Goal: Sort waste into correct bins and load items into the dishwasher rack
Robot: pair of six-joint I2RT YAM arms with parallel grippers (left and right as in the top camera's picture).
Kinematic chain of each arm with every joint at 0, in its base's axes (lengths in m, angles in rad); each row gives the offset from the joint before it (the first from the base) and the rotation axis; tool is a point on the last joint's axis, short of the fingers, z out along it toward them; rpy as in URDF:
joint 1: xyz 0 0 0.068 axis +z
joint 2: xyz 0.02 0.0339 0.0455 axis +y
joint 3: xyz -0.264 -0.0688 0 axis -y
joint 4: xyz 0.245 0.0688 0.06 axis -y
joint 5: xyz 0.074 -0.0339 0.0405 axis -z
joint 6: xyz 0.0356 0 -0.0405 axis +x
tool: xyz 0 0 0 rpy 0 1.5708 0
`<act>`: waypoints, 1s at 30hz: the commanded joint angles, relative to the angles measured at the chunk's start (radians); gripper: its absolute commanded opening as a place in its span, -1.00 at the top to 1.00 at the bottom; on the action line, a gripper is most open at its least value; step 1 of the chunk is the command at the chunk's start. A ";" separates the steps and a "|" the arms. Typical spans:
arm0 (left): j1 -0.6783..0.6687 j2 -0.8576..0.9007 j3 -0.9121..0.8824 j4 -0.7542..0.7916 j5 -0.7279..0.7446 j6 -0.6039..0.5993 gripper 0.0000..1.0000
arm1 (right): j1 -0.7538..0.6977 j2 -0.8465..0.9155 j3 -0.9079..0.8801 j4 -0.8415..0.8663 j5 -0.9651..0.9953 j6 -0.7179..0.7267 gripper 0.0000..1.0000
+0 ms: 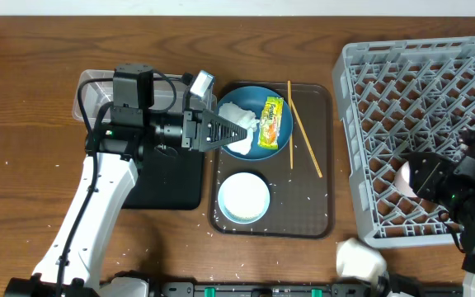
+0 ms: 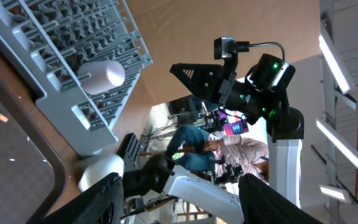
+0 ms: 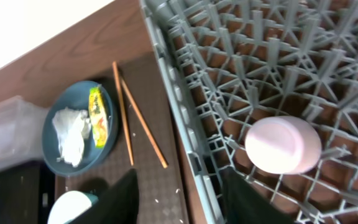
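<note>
The round blue plate lies on the brown serving tray and holds the crumpled white tissue and the yellow-green wrapper. My left gripper is open high above the tissue, and in the left wrist view it holds nothing. Two chopsticks lie beside the plate. The white bowl sits nearer on the tray. My right gripper is open over the grey rack. A pink-tinted white cup lies on the rack floor below it.
The clear tub and the black tray lie under my left arm. The brown serving tray has loose rice grains. A white cup-like thing lies on the table in front of the rack.
</note>
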 commanded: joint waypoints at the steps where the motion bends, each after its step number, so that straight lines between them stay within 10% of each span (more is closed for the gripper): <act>1: -0.002 -0.004 0.011 -0.002 -0.023 0.031 -0.21 | -0.008 -0.002 0.003 -0.003 -0.114 -0.068 0.03; 16: -0.225 -0.007 0.011 -0.057 -0.414 0.094 -0.15 | -0.008 -0.002 0.003 -0.032 -0.286 -0.193 -0.28; 25: -0.596 -0.001 0.008 -0.415 -1.159 0.356 -0.08 | -0.008 -0.002 0.003 -0.042 -0.288 -0.193 -0.38; 30: -0.789 0.045 -0.011 -0.409 -1.210 0.379 -0.23 | -0.008 -0.002 0.003 -0.047 -0.288 -0.193 -0.40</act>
